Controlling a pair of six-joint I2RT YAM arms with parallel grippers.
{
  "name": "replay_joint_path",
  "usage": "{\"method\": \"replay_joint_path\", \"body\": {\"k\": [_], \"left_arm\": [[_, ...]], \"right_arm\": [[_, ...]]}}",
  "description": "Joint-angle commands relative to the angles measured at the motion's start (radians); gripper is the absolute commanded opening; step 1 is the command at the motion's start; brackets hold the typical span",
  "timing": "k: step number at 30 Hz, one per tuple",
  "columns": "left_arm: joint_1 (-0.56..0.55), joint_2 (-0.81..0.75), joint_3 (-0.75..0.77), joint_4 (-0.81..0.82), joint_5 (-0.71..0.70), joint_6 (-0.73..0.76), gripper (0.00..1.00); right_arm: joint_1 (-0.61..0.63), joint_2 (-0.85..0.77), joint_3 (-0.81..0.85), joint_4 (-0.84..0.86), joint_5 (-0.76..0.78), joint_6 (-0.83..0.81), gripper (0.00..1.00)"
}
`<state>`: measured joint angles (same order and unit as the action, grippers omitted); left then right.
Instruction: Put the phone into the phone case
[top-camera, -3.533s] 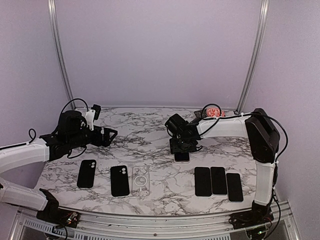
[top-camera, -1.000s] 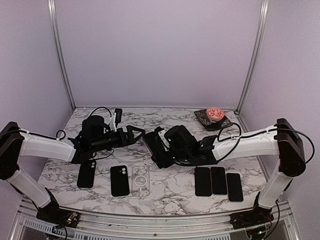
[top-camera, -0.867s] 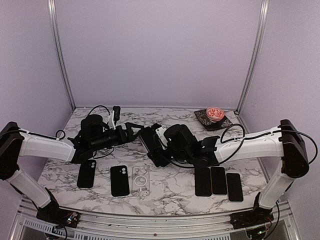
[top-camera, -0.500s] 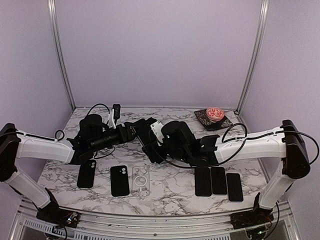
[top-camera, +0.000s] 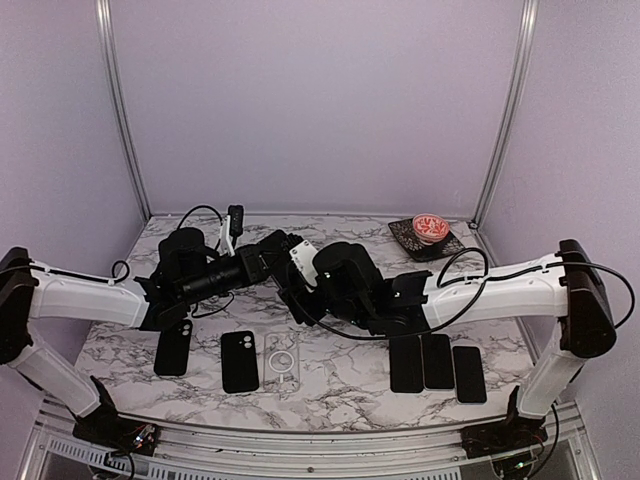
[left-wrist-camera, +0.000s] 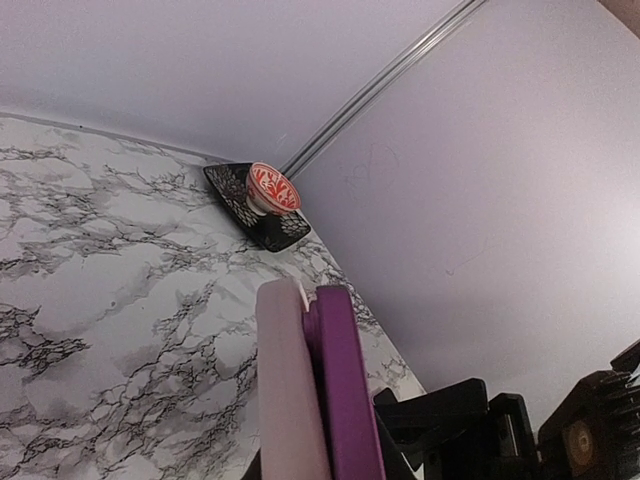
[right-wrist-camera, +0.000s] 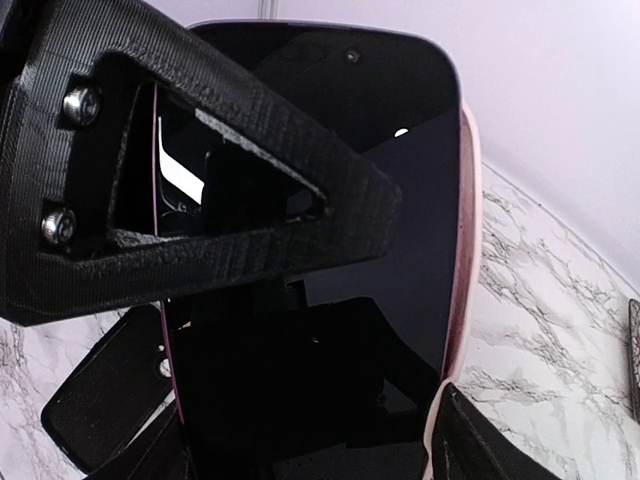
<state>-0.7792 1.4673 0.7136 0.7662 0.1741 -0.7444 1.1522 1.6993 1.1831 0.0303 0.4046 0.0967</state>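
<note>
Above the marble table (top-camera: 350, 235), the phone (right-wrist-camera: 400, 230) is held in the air from both sides: the right gripper (top-camera: 296, 282) grasps its sides, while the left gripper (top-camera: 278, 250) clamps it, one finger across the dark screen. Three cases (top-camera: 239, 360) lie below, left of centre

The left arm (top-camera: 85, 292) and right arm (top-camera: 500, 285) have white link shells, black joints, black wrist housings and black bases. Thin black cables (top-camera: 200, 208) loop along them. The right tool (right-wrist-camera: 415, 300) has fingers (right-wrist-camera: 230, 215) of what looks like ribbed black printed plastic, with a triangular cut-out and two silver screws (right-wrist-camera: 80, 103).
</note>
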Motion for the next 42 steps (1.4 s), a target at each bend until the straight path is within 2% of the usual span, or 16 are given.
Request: {"method": "replay_joint_path", "body": {"k": [1, 5, 6, 9, 12, 18, 23, 25, 32, 36, 42], "left_arm": [[0.01, -0.053, -0.021, 0.002, 0.029, 0.128, 0.0], [0.01, -0.086, -0.049, -0.001, 0.046, 0.249, 0.0], [0.01, -0.096, -0.06, -0.004, 0.045, 0.301, 0.0], [0.009, -0.117, -0.094, -0.037, 0.036, 0.431, 0.0], [-0.002, -0.106, -0.101, -0.102, 0.031, 0.537, 0.0], [-0.091, -0.037, -0.078, -0.111, 0.084, 0.682, 0.0], [-0.169, 0.044, 0.005, -0.11, 0.149, 0.74, 0.0], [-0.197, 0.089, 0.041, -0.105, 0.153, 0.788, 0.0], [-0.25, 0.249, 0.137, -0.028, 0.187, 0.816, 0.0], [-0.25, 0.291, 0.097, 0.017, 0.171, 0.847, 0.0], [-0.25, 0.258, -0.001, 0.072, 0.174, 0.856, 0.02]], "right_arm": [[0.004, -0.064, 0.005, 0.107, -0.038, -0.003, 0.56], [-0.009, -0.1, -0.047, 0.13, -0.102, -0.007, 0.96], [-0.018, -0.111, -0.058, 0.114, -0.145, -0.008, 0.98], [-0.074, -0.179, -0.131, 0.102, -0.334, -0.023, 0.99], [-0.161, -0.287, -0.259, 0.164, -0.591, -0.042, 0.99], [-0.282, -0.428, -0.488, 0.35, -0.774, -0.051, 0.99], [-0.342, -0.461, -0.534, 0.332, -0.862, -0.041, 0.99], [-0.346, -0.487, -0.555, 0.322, -0.864, -0.041, 0.99], [-0.345, -0.54, -0.599, 0.272, -0.874, -0.035, 0.94], [-0.345, -0.51, -0.635, 0.292, -0.868, -0.01, 0.9], [-0.344, -0.447, -0.638, 0.359, -0.863, 0.004, 0.79]]}}
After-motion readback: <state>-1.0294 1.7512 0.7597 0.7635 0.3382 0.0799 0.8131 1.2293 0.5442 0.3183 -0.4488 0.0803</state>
